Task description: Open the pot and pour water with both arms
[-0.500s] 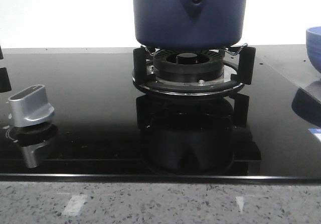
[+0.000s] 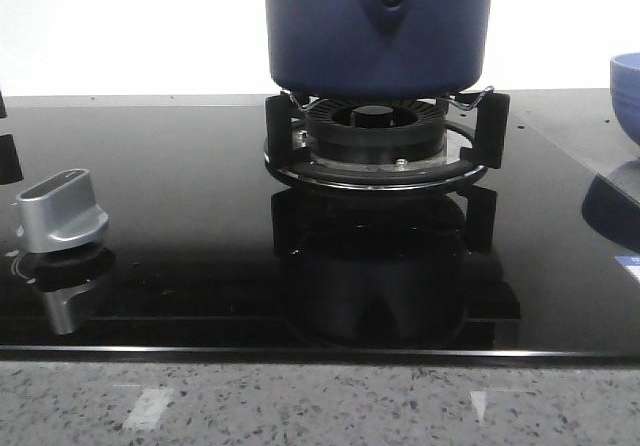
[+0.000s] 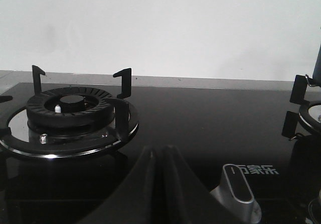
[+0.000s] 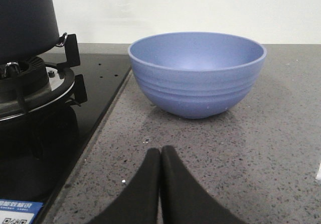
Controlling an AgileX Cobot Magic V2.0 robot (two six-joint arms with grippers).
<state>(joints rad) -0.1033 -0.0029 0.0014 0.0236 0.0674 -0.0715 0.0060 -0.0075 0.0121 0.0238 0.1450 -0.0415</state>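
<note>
Both grippers, left [image 3: 159,156] and right [image 4: 160,158], are pressed together, empty. Pot [image 2: 378,28] sits on burner [image 2: 375,136]; bowl [image 4: 197,73] on counter [image 4: 261,148].

Your right gripper [image 4: 160,156] hangs low over the speckled grey tabletop [image 4: 261,148], its jaws pressed together with nothing between them. Ahead stands a light-blue bowl [image 4: 197,76], upright; beside it, the pot [image 4: 26,20] rests on the burner stand [image 4: 45,86] of the black cooktop [image 4: 95,91].

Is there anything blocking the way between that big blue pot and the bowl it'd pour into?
Nothing visible does. The pot sits on the burner stand, and only bare stovetop and counter lie between it and the bowl.
</note>
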